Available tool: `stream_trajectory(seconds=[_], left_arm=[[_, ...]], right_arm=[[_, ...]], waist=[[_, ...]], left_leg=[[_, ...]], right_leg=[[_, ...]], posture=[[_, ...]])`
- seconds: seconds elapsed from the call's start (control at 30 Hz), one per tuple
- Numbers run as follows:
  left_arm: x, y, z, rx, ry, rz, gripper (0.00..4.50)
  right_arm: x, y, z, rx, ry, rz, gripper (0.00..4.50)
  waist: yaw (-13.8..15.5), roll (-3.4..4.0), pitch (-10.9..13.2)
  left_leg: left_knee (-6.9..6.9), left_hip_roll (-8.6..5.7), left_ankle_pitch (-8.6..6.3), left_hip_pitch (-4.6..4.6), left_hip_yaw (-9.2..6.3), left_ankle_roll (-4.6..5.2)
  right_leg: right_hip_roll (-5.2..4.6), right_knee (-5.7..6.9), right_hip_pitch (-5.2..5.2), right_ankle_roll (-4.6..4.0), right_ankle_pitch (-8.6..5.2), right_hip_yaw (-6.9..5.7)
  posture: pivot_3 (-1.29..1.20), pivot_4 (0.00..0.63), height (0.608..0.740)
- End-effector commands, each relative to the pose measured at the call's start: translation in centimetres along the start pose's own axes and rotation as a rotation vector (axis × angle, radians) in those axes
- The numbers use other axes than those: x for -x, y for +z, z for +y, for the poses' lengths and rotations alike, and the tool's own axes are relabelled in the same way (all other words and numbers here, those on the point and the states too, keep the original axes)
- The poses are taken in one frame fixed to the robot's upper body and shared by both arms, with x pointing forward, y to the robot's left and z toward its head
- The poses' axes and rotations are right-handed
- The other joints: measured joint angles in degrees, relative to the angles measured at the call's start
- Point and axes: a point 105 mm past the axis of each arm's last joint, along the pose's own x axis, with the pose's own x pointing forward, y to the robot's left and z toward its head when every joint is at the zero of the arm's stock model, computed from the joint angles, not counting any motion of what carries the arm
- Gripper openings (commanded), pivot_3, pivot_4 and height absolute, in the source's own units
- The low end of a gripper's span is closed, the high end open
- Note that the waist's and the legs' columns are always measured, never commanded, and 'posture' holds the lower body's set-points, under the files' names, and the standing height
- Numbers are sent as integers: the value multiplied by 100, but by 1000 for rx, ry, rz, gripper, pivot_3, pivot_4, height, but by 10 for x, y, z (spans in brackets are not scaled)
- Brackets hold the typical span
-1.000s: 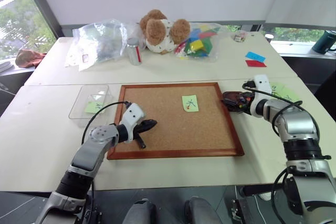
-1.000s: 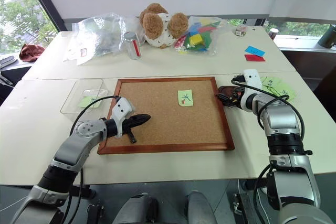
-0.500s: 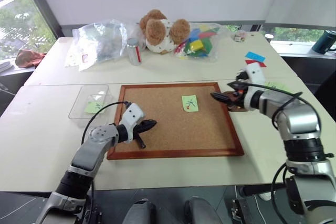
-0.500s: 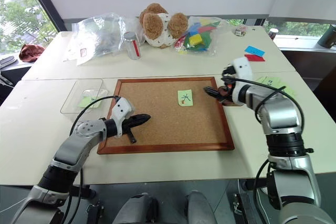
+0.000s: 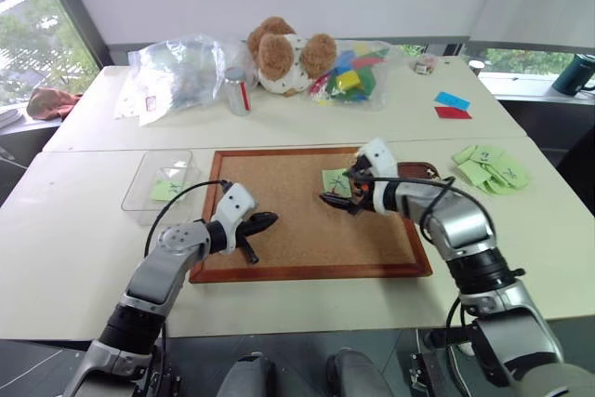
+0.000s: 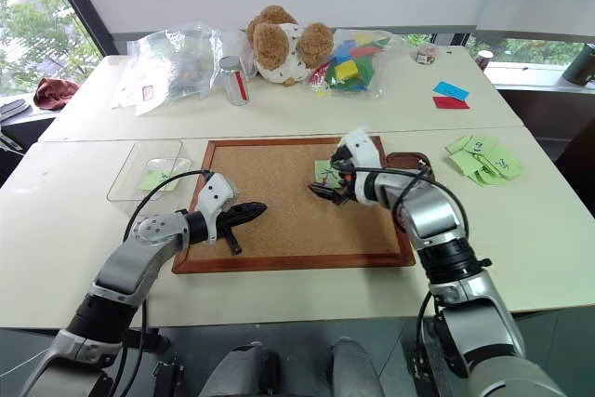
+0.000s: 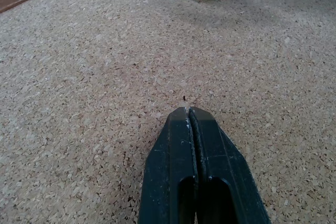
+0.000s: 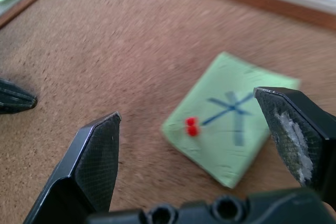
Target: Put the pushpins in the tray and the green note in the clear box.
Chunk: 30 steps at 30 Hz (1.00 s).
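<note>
Hovering my right end effector [image 8: 199,145], jaws wide and empty, over the green note [image 8: 231,129] pinned to the corkboard [image 5: 307,220]; next, close on the red pushpin [image 8: 191,126]. Left end effector [image 7: 190,109] shut, empty.

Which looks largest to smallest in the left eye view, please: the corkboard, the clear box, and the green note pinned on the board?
1. Corkboard, clearly the largest.
2. Clear box, several times the note's size.
3. Green note, smallest, partly covered by the right gripper.
</note>
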Motion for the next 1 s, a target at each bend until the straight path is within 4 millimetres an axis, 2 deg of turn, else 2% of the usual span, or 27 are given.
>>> stream_trajectory(seconds=[0.03, 0.07, 0.17, 0.2, 0.3, 0.53, 0.87, 1.0], left_arm=[[3, -20, -4, 34, 3, 73, 0], [3, -20, -3, 34, 4, 74, 0], [4, -20, -3, 34, 7, 74, 0], [4, -20, -3, 34, 8, 74, 0], [4, -20, -3, 33, 10, 74, 0], [4, -20, -4, 34, 11, 73, 0], [3, -23, -6, 43, 0, 80, 0], [2, -22, -5, 50, 1, 74, 0]], right_arm=[[0, 17, -7, 28, -21, -54, 3896], [0, 17, -8, 28, -22, -54, 3587], [-2, 17, -10, 24, -26, -55, 2158], [-2, 17, -11, 24, -26, -54, 1494], [-2, 16, -10, 23, -23, -55, 42], [4, 18, -4, 44, -9, -55, 42], [33, 53, -12, 70, -61, -135, 42], [42, 57, -9, 96, -56, -136, 42]], waist=[[-5, 0, 0], [-8, 0, 0], [-11, 0, 0], [-11, 0, 0], [-11, 0, 0], [-11, 0, 0], [-7, 0, 0], [-6, 0, 0]], left_leg=[[0, 0, 0, 0, 0, 0], [0, 0, 0, 0, 0, 0], [-3, 0, 0, 0, 0, 0], [-3, 0, 0, 0, 0, 0], [-3, 0, 0, 0, 0, 0], [-3, 1, 0, 0, 0, 0], [-6, 0, 0, -2, 0, 0], [-7, 1, -1, -2, 0, 0]], right_leg=[[0, -1, 0, 0, 0, 0], [0, -1, 0, 0, 0, 0], [1, -1, -2, 0, 0, 0], [1, -1, -2, 0, 0, 0], [1, -1, -2, 0, 0, 1], [1, 0, -3, 0, 0, 0], [0, -2, -6, 0, 0, 1], [0, -2, -6, 0, 0, 1]], posture=[[0, 150, 740], [0, 150, 740], [0, 150, 740], [0, 150, 740], [0, 150, 740], [0, 150, 740], [0, 150, 740], [0, 150, 740]])
